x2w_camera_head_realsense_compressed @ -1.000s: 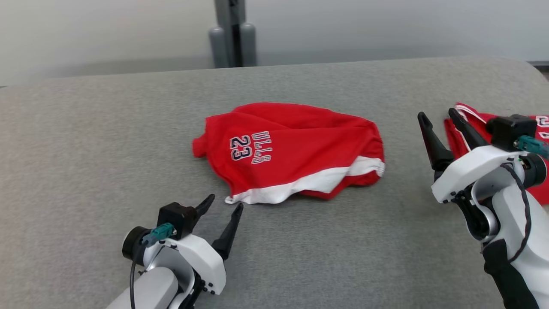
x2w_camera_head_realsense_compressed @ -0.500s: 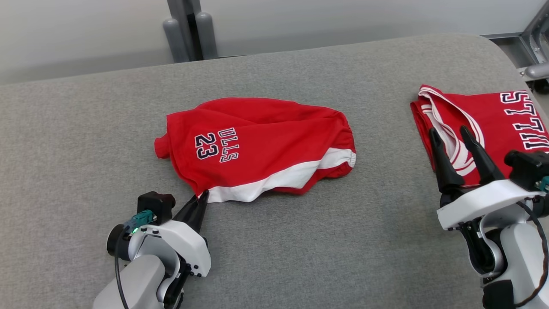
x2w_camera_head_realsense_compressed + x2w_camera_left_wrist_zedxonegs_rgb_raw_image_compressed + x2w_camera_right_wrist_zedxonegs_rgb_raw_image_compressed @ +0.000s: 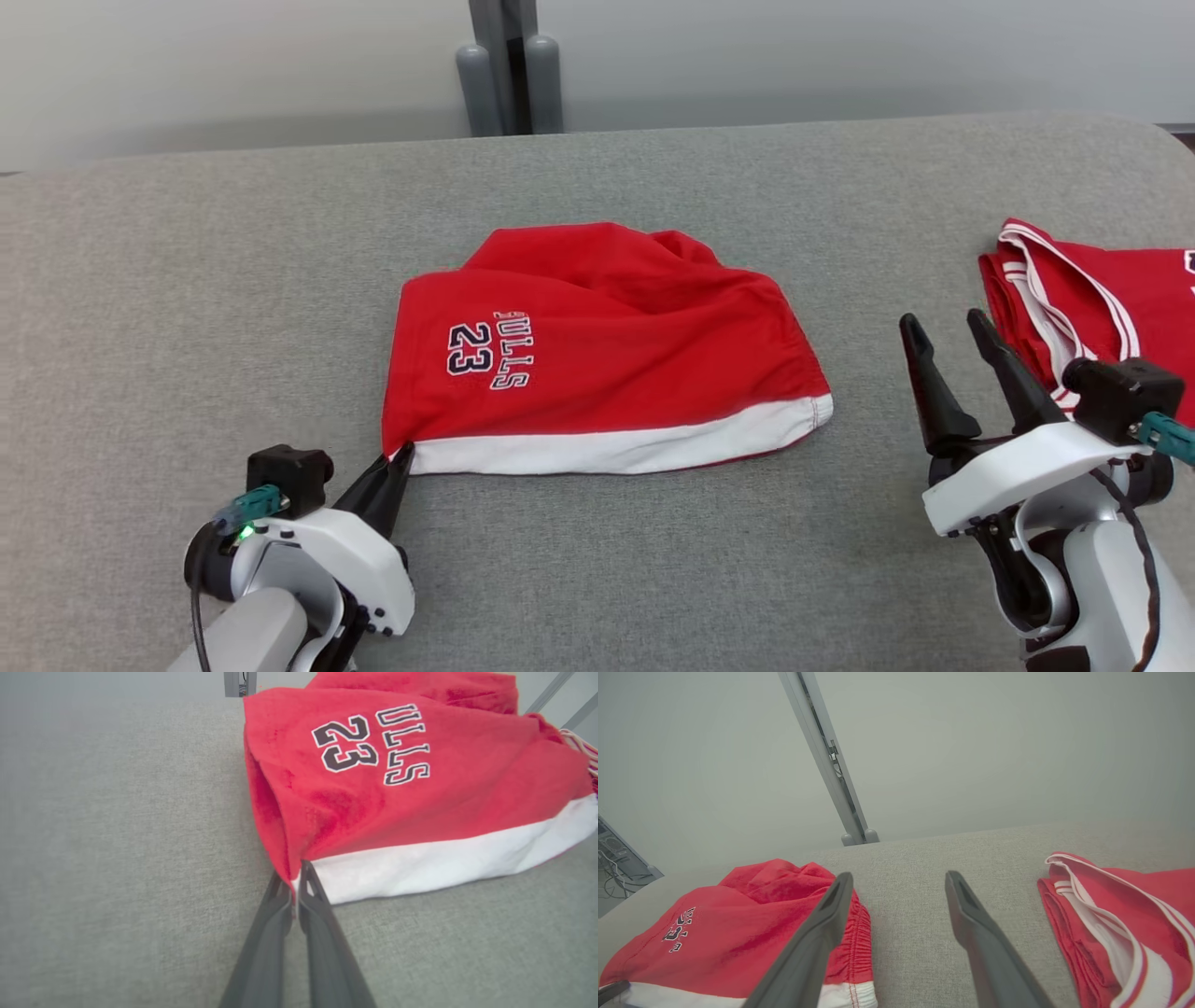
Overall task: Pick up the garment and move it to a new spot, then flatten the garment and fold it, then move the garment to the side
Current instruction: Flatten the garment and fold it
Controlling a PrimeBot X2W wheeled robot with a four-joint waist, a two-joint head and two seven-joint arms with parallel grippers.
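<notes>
The garment (image 3: 597, 355) is a pair of red shorts with a white hem band and "BULLS 23" lettering, lying rumpled in the middle of the grey padded table (image 3: 187, 308). My left gripper (image 3: 400, 459) is shut on the garment's near-left hem corner; the left wrist view shows the garment (image 3: 397, 788) with both fingers of my left gripper (image 3: 295, 872) pinched together on the white-and-red edge. My right gripper (image 3: 941, 322) hovers open to the right of the garment, nothing between its fingers. The right wrist view has the garment (image 3: 738, 933) at lower left of my right gripper (image 3: 899, 877).
A second red garment with white stripes (image 3: 1102, 299) lies folded at the table's right edge, just beyond my right gripper, seen again as the striped garment (image 3: 1120, 924). A grey post (image 3: 504, 65) stands behind the table's far edge against a pale wall.
My left gripper closed on the garment's hem corner and pulled it toward me and left, stretching the hem straight. The head camera swung, shifting the whole view. My right gripper stayed open.
</notes>
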